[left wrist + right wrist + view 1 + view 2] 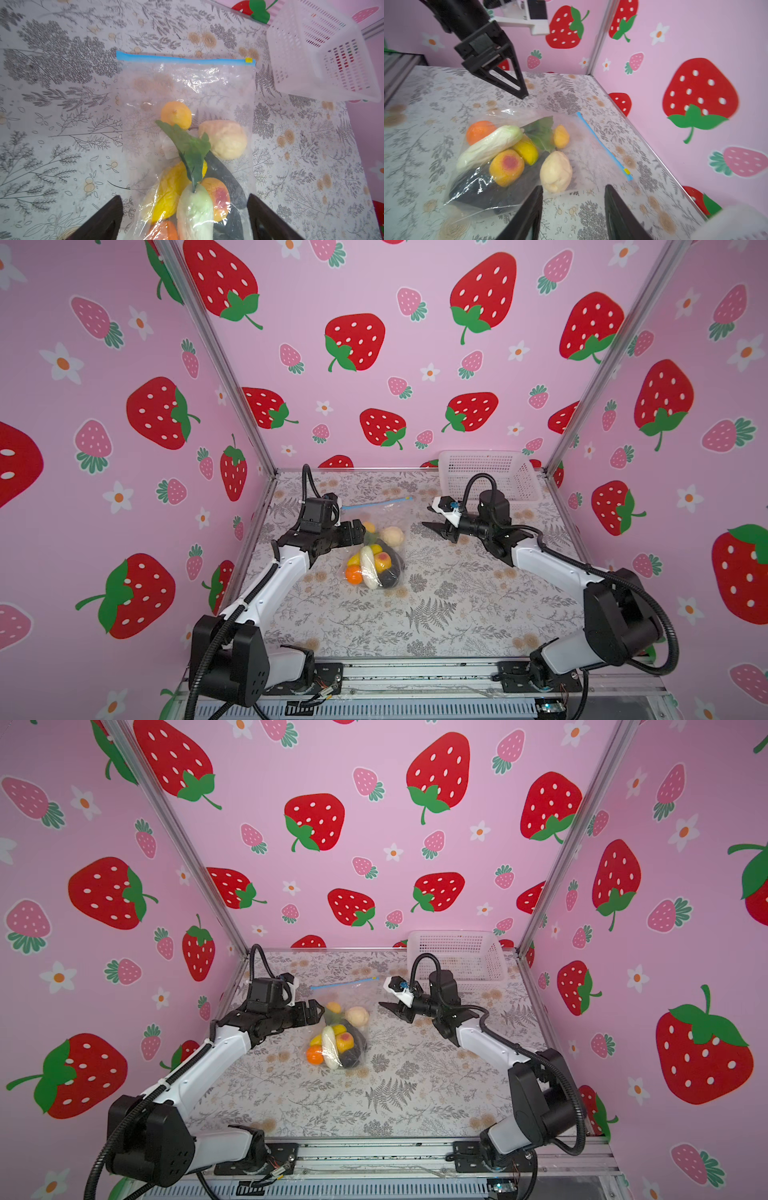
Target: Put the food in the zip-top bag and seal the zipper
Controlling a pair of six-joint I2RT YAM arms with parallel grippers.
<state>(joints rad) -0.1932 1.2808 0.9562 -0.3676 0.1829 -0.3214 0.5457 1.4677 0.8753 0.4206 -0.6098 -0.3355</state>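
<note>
One flowered bench carries the whole job, with a white mesh basket at its far right corner. My left hand hangs over the left edge of the zip-top bag, jaws spread wide to either side of it and gripping nothing. My right hand hovers just right of the bag, clear of it, jaws roughly half apart and empty. The bag lies flat mid-bench with its mouth toward the far side. The food is bunched inside the near end, and I see no piece loose on the bench. The zipper runs straight and flat along the far edge. Its yellow-tipped slider sits at the right end, nearest my right hand.

I judge the loading done and the sealing as the step in hand, possibly already complete. I cannot tell from here whether the track is closed along its full length. The next move calls for a check of that strip. If a gap shows, my left hand should pin the left end while my right pinches the slider and runs it across. Otherwise both hands only need to lift clear.
</note>
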